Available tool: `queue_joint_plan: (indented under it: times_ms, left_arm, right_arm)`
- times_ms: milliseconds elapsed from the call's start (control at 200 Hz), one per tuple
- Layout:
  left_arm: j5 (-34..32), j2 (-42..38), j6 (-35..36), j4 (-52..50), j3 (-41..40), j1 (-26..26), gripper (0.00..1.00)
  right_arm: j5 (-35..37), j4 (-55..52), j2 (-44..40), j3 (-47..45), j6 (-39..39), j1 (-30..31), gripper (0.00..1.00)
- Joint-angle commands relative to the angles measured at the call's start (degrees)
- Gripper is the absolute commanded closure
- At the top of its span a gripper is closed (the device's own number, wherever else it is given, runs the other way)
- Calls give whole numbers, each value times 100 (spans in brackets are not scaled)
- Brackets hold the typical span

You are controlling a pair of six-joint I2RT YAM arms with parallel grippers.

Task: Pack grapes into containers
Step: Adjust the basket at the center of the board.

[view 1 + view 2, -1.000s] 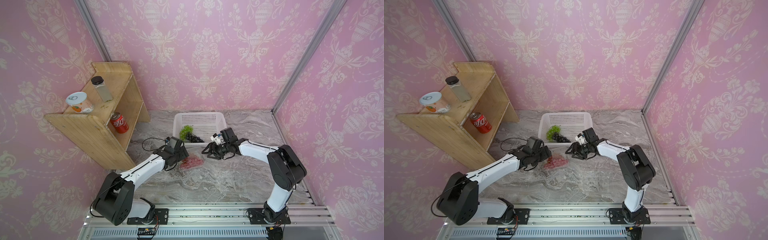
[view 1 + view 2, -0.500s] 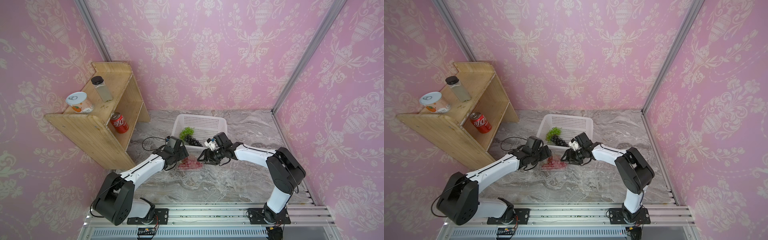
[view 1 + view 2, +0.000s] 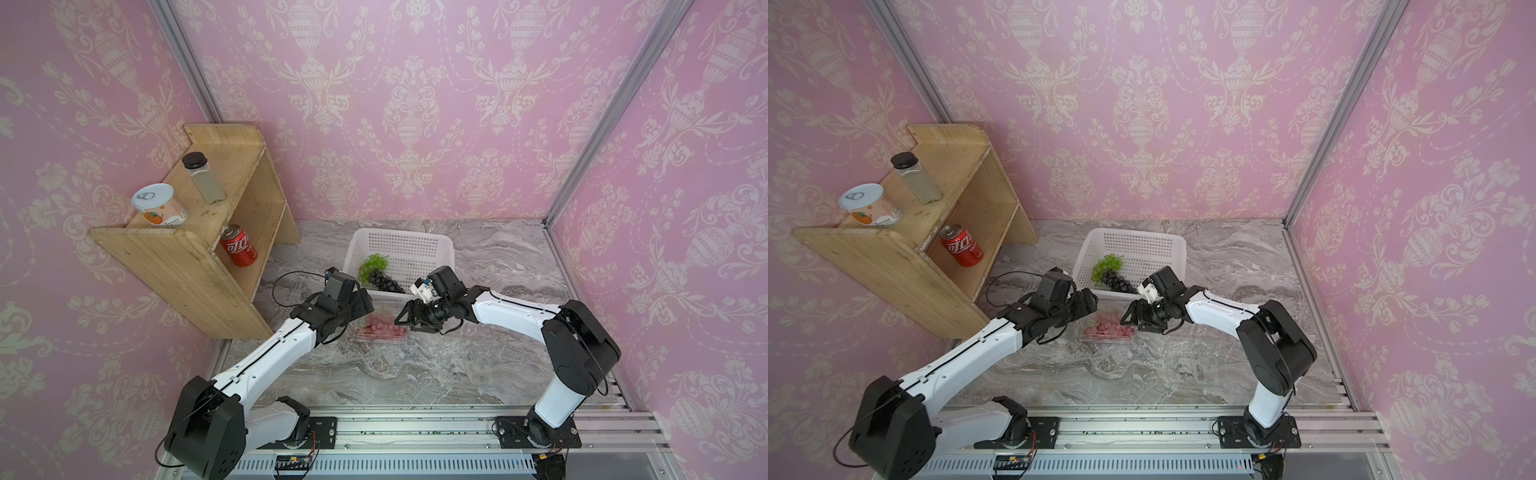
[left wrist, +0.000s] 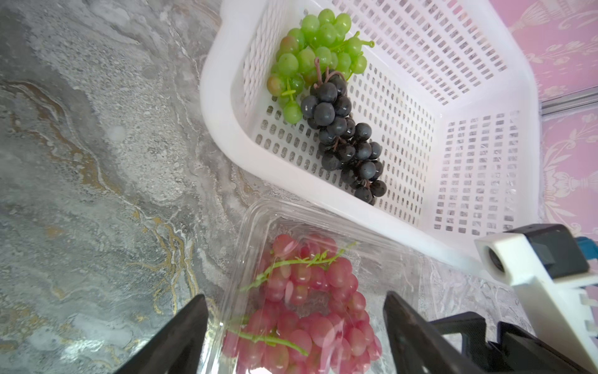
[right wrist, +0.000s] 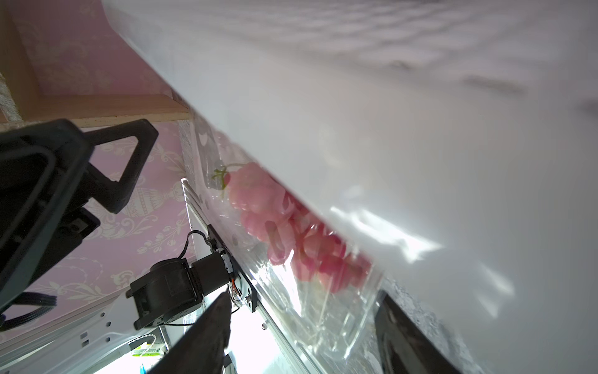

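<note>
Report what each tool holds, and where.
Cannot tell. Left tool and right tool each straddle the clear container of red grapes, jaws wide; contact unclear.

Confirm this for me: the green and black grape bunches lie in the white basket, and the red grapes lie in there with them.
Not quite. The green bunch and black bunch do lie in the white basket, but the red grapes lie in the clear box on the table beside the basket. The left wrist view shows it.
</note>
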Motion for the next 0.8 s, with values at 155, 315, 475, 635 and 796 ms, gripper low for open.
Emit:
queue_joint_plan:
  times_ms: [155, 315, 475, 635, 796]
  left_arm:
    - [98, -812, -479, -366, -1100, 13, 17]
    - [114, -1422, -737, -447, -1552, 6, 19]
    - [332, -1613, -786, -562, -1652, 6, 20]
    - [545, -1651, -989, -324, -1909, 5, 22]
    - [668, -1727, -1198, -99, -2146, 5, 27]
  right_arm:
    - [53, -552, -317, 103, -172, -294, 23]
    - [3, -530, -84, 246, -311, -582, 25]
    - [-122, -275, 412, 655, -277, -813, 26]
    - [-186, -259, 780, 1322, -280, -869, 26]
    - [-232, -354, 955, 1674, -305, -924, 26]
